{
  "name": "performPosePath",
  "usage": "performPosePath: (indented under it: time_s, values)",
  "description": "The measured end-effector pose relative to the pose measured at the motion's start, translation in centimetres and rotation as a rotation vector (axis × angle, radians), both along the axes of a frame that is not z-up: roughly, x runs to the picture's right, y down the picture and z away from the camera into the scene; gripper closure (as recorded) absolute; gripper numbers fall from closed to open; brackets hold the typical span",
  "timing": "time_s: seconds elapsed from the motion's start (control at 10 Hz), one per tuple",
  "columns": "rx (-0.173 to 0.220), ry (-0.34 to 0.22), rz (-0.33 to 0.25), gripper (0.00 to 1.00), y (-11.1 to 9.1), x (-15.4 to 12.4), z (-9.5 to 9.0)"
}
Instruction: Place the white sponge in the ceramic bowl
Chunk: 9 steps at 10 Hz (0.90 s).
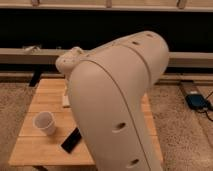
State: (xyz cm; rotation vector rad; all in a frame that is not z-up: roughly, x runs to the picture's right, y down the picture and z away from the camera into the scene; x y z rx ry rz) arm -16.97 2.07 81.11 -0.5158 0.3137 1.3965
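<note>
My large white arm (117,105) fills the middle of the camera view and covers most of the wooden table (42,97). The white sponge (65,101) lies flat on the table's far left part; only a pale sliver of it shows at the arm's left edge. The ceramic bowl is hidden behind the arm. The gripper is not in view; it lies somewhere behind the arm, whose joint (70,60) reaches out over the table's far side above the sponge.
A white paper cup (44,122) stands at the table's left front. A black phone (71,140) lies beside it near the front edge. A dark low wall with a rail runs behind the table. A blue object (196,101) lies on the carpet at right.
</note>
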Motion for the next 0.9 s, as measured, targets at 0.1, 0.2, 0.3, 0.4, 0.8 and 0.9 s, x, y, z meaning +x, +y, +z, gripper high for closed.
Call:
performPosePath:
  time_s: [0.1,0.2,0.3,0.4,0.8,0.9]
  values:
    - [-0.018,-0.022,-0.017,0.20,0.1,-1.8,1.4]
    - [-0.038,-0.036,-0.033,0.20,0.5,-3.0,2.9]
    - [-0.060,-0.047,-0.047,0.20,0.9,-4.1,4.4]
    - [-0.081,-0.056,-0.070,0.20,1.5,-5.0,5.8]
    - [-0.140,-0.080,-0.134,0.20,3.3,-7.8,7.4]
    - [-0.148,-0.080,-0.140,0.20,3.5,-8.0,7.7]
